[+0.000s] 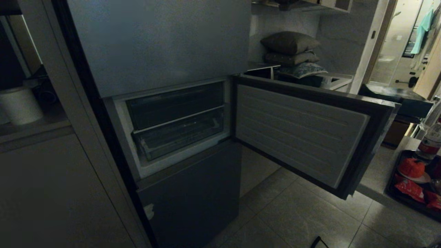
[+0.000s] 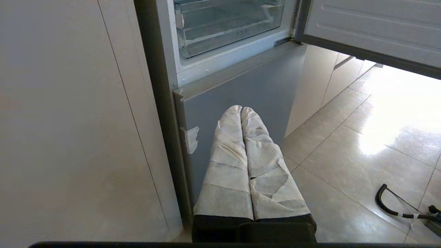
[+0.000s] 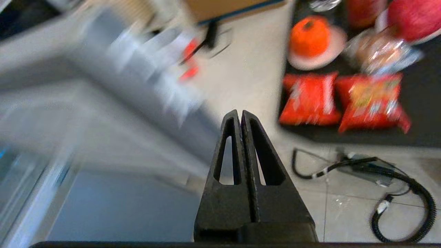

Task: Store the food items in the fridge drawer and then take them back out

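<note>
The fridge's middle door [image 1: 303, 134] stands open and the clear fridge drawer [image 1: 179, 136] sits pushed in, with nothing in it; it also shows as the fridge drawer [image 2: 227, 29] in the left wrist view. The food items lie on a black tray [image 1: 396, 193] at the right: a round red-orange lump [image 1: 411, 167] on a white dish and red snack bags [image 1: 410, 189]. In the right wrist view the lump [image 3: 309, 36] and two red bags [image 3: 310, 100] lie ahead of my right gripper [image 3: 240, 115], which is shut and holds nothing. My left gripper [image 2: 241, 109], wrapped in white, hangs shut before the lower fridge door.
A water bottle [image 1: 430, 141] stands behind the tray. A black cable [image 3: 389, 179] lies on the tiled floor below the tray. White cabinet panels [image 2: 69, 120] flank the fridge on its left. Cushions [image 1: 293, 51] are stacked behind the open door.
</note>
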